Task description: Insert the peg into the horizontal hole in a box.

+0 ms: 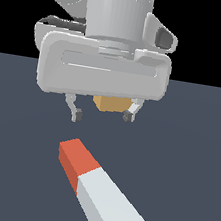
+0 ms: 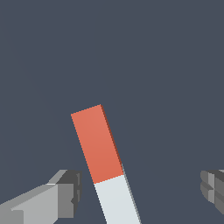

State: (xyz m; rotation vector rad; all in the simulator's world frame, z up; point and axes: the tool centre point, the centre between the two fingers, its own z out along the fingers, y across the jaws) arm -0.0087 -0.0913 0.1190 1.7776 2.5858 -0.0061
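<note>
Flat dark slate floor [image 1: 201, 127], black backdrop — peg [image 1: 101, 189] lying on it, pincer [image 1: 101, 115] wide, empty.

A bare simulated test space is showing here, not a real room. A flat, featureless slate-blue floor [image 1: 198, 146] is stretching to a straight horizon under a solid black backdrop. Everything is rendering as plain, untextured blocks: a red-and-white peg [image 1: 101, 190] is lying on the floor, and a tan box [image 1: 112, 104] is sitting behind the grey gripper [image 1: 101, 115].
</note>
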